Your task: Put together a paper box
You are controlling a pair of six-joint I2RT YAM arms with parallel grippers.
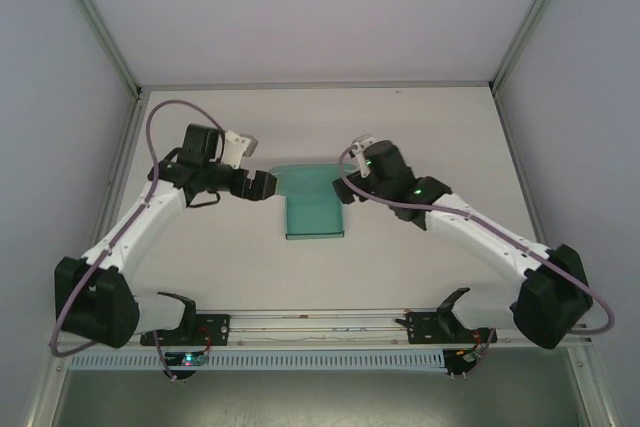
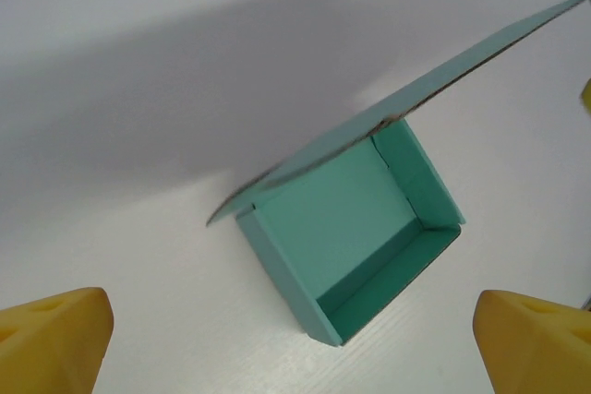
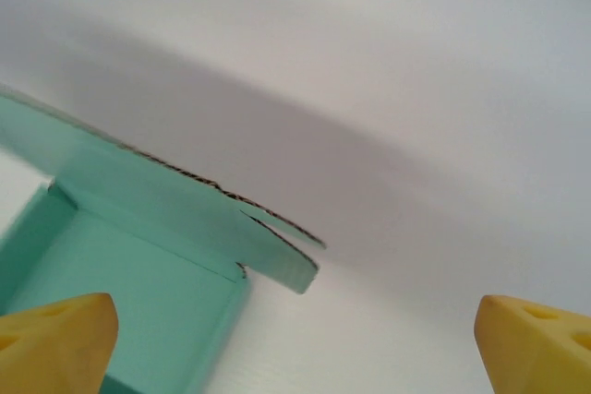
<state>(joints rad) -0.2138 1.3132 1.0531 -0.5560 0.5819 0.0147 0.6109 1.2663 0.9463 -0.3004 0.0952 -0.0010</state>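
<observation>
1. Flanking box on table, walls folded, lid up: left gripper and right gripper, both released, empty.
2. Risks skidding light card sideways, or creasing lid, if pushed off-centre.

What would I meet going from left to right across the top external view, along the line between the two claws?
First the left claw, open → then the teal paper box, with its lid raised → then the right claw, open, at the right edge of the box.
</observation>
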